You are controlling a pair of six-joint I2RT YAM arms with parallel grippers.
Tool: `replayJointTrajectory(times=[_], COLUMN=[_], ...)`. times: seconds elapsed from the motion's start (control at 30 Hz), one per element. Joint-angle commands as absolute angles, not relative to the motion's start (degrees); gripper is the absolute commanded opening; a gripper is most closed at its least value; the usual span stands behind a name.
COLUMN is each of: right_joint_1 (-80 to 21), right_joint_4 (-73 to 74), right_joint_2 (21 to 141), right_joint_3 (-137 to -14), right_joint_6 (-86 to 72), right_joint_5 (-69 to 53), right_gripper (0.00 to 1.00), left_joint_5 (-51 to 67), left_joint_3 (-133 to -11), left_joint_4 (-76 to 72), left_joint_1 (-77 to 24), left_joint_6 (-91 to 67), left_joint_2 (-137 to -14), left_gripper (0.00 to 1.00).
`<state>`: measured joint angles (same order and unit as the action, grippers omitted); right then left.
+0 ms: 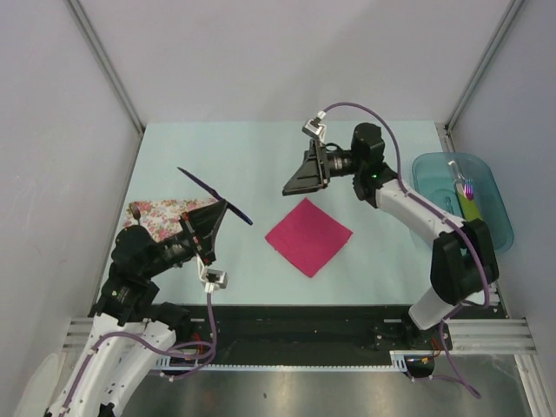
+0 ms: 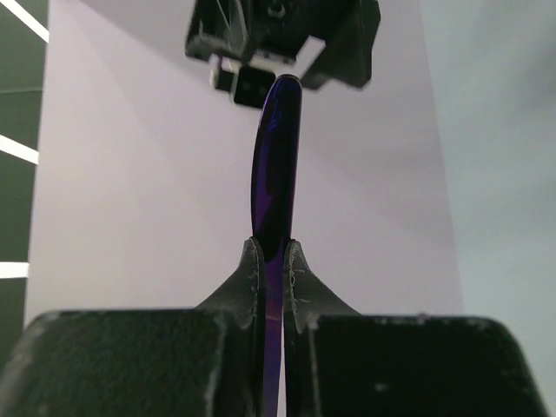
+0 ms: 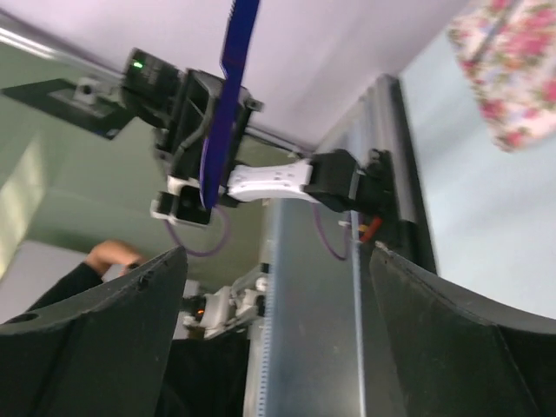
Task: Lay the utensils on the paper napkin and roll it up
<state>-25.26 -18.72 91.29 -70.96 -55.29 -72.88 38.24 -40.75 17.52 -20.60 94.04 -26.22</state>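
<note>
Table (image 1: 261, 156): pale blue-green top; the napkin lies on it about mid-way between the two arms.
Napkin (image 1: 308, 235): plain magenta-pink square, flat, turned corner-on, nothing on it yet.
Cloth (image 1: 165, 215): floral print, left of the napkin, partly under the left arm.
Bin (image 1: 499, 213): clear blue tub right of the napkin, holding cutlery and a yellow-green strip.
Left gripper (image 1: 228, 205): left of the napkin, raised; fingers (image 2: 250, 278) clamped on the utensil.
Right gripper (image 1: 291, 185): just beyond the napkin's far corner; fingers (image 3: 95, 330) spread wide, nothing between them.
Utensil (image 1: 213, 193): slim, dark blue, glossy, held near its middle, in the air left of the napkin.
Step, as I judge it: passing the utensil to the right gripper.
Doing it well: hold it steady in the air, and release only once the right gripper has closed on it, so it does not fall.
</note>
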Motion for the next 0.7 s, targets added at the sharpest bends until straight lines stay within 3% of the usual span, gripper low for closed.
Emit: replayJointTrajectory(times=[0.0,0.27,0.67], right_joint_1=[-29.09,-37.87,-42.89], right_joint_4=[-56.83,-65.39,-74.17], right_joint_2=[97.63,102.04,106.87], right_joint_3=[-71.36,-75.32,-78.66], right_joint_6=[-85.65,-91.32,-97.90], right_joint_5=[-71.63,-70.58,-69.61], right_gripper=[0.85,0.76,0.64], left_joint_5=[41.74,42.54,43.24], left_joint_3=[-40.34,-39.90,-39.46], left_joint_4=[12.03,14.33,14.68], left_joint_1=[-22.94,-24.08,-25.22], left_joint_6=[100.89,105.29,108.10], left_joint_2=[-24.70,-23.55,-23.38], left_gripper=[0.00,0.00,0.00])
